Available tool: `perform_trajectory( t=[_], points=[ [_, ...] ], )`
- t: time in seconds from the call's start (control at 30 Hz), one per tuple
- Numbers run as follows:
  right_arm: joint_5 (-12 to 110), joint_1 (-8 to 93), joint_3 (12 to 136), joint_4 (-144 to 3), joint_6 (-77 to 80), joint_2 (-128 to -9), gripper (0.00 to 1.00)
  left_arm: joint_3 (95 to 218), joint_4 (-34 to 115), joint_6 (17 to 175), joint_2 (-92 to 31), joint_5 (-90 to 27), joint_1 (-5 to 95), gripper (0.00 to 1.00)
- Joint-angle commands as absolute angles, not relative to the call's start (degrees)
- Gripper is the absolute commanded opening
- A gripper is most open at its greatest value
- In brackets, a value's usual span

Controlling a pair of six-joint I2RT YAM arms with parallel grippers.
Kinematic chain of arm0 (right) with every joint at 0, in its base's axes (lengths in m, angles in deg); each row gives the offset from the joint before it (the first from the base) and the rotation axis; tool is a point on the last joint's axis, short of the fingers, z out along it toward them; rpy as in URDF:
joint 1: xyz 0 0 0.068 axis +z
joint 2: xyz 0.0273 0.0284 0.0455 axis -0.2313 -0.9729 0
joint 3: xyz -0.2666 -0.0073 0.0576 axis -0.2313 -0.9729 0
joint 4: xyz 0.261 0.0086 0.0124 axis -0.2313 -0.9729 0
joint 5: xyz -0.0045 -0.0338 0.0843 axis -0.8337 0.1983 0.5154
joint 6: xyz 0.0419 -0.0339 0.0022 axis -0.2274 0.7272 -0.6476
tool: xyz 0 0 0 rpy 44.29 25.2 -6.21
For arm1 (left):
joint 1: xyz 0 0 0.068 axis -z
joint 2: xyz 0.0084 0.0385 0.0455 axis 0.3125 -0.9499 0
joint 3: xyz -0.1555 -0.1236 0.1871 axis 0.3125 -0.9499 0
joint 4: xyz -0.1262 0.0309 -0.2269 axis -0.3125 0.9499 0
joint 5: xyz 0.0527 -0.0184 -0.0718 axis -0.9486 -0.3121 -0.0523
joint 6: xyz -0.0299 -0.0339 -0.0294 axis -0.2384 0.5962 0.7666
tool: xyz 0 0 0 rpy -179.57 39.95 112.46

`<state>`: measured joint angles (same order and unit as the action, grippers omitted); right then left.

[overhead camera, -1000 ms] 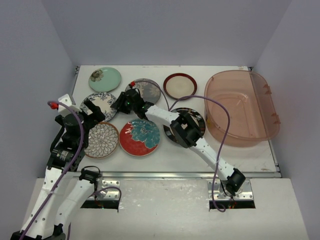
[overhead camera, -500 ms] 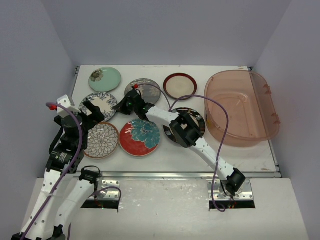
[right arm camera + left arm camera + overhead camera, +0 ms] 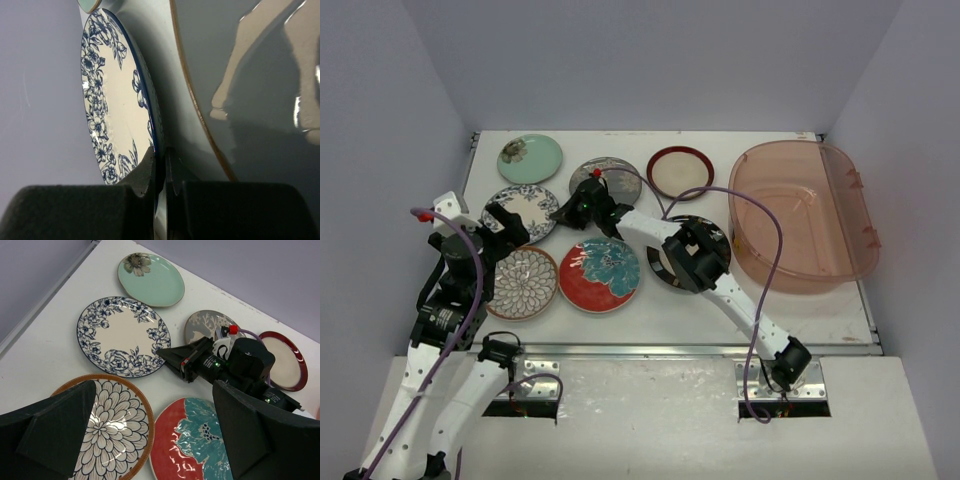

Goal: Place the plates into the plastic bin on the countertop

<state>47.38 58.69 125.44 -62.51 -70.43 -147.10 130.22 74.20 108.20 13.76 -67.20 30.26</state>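
Observation:
My right gripper (image 3: 563, 212) reaches left across the countertop (image 3: 650, 318) and is shut on the near-right rim of the blue-white patterned plate (image 3: 518, 208). The right wrist view shows that rim (image 3: 150, 120) pinched between the fingers (image 3: 161, 156). My left gripper (image 3: 508, 226) is open and empty, hovering by the left edges of the brown-white petal plate (image 3: 107, 430) and the blue-white plate. The mint green plate (image 3: 530, 158), grey deer plate (image 3: 610, 172) and maroon-rimmed plate (image 3: 680, 172) lie at the back. The black-rimmed plate (image 3: 663, 268) is mostly hidden under my right arm. The plastic bin (image 3: 803, 215) is at the right and holds nothing.
My right arm (image 3: 720, 280) stretches diagonally over the middle of the table with a purple cable looping above it. Grey walls close in the table on three sides. The metal front edge (image 3: 670, 350) runs along the near side.

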Motion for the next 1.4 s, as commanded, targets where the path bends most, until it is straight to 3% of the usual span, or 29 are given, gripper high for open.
perform_trajectory(
  t=[0.0,0.7,1.37],
  points=[
    [53.47,57.21,125.98,-56.2,-73.51,-139.52,0.0,130.21,72.07,107.58,14.39,-66.49,30.72,1.0],
    [60.14,53.99,119.46,-51.2,-74.15,-128.94,0.0,130.18,72.38,107.75,14.63,-67.68,31.04,1.0],
    [60.16,40.42,89.94,-58.99,-64.87,-92.97,0.0,130.68,73.0,108.29,14.71,-70.44,30.95,1.0]
  ],
)
